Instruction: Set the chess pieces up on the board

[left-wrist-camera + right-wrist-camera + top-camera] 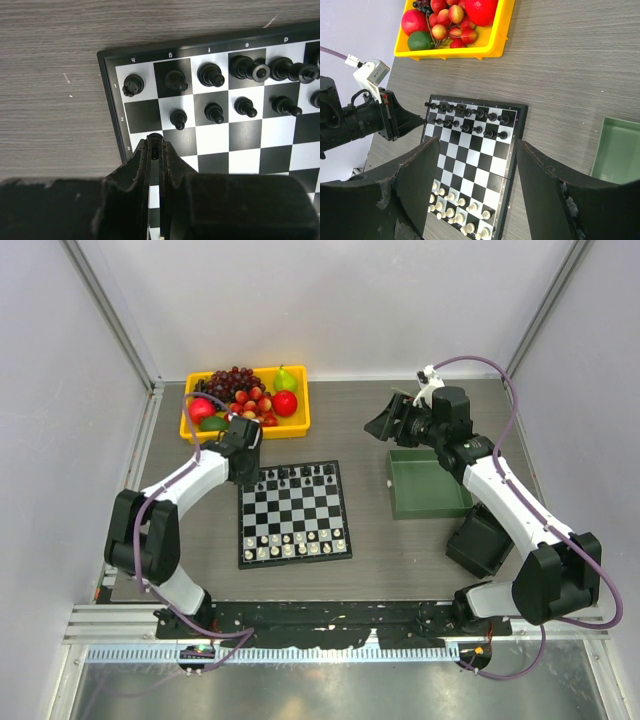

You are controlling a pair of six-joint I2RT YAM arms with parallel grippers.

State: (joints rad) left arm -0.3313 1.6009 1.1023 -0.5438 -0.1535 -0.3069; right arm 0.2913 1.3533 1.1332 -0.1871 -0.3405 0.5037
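Board [293, 512] lies flat on the table [400, 560], roughly midway between the two arms. Black pieces [297, 476] stand along its two far rows, white pieces [295, 543] along its two near rows. Left gripper [155, 142] hangs low over the far-left part of the board, tip above the left edge column at about the third row, near the closest black pawn [178, 119]. Its fingers are drawn almost together, with only a thin slit between them. Something small and dark shows in the slit near the tip, but I cannot tell whether that is a piece or part of the finger itself. From the left wrist camera, the corner rook [133, 85] stands upright on its white square, with the knight [175, 80] and bishop [210, 74] next along the row. Further along, the pieces crowd together and I cannot tell them apart. Right gripper [480, 185] is raised high, well apart from the board, fingers spread wide with nothing between them. Seen from above, it sits just beyond the far-left corner of the green tray [430, 490], which rests to the right of the board. Yellow tray [290, 427] of fruit [285, 403] sits beyond the board toward the far left, apart from it, with the left arm's wrist close to its near wall.
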